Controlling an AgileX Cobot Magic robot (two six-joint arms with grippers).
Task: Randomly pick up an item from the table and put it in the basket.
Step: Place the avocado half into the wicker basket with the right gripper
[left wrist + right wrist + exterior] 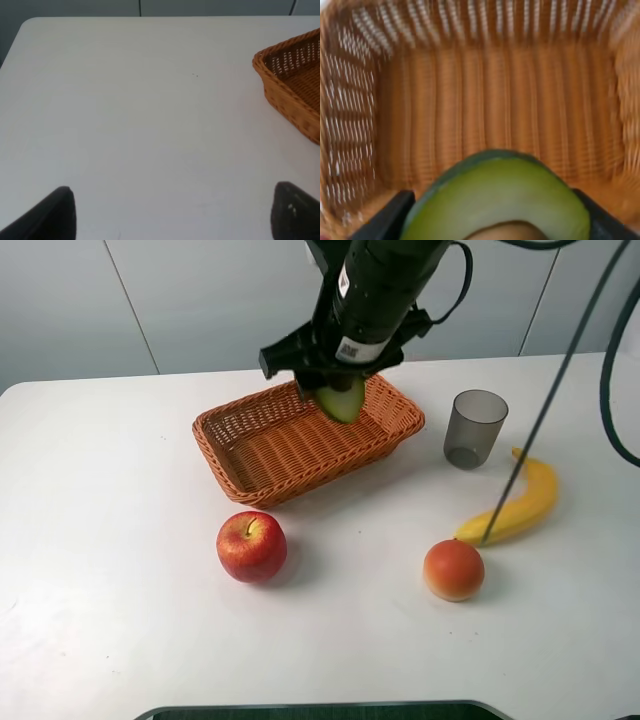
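My right gripper (340,390) is shut on the halved avocado (343,398) and holds it in the air above the far side of the orange-brown wicker basket (240,440). In the right wrist view the avocado's pale green cut face (497,200) fills the space between the two dark fingers, with the basket floor (495,100) below it. The basket holds nothing that I can see. My left gripper (170,220) is open and empty above the white table (125,110), with the basket's corner (295,85) off to one side. The left arm does not show in the exterior high view.
On the table (120,570) lie a red apple (251,546) in front of the basket, an orange-pink round fruit (453,569), a banana (520,502) and a grey translucent cup (474,427) to the right of the basket. A cable (540,420) hangs over the banana.
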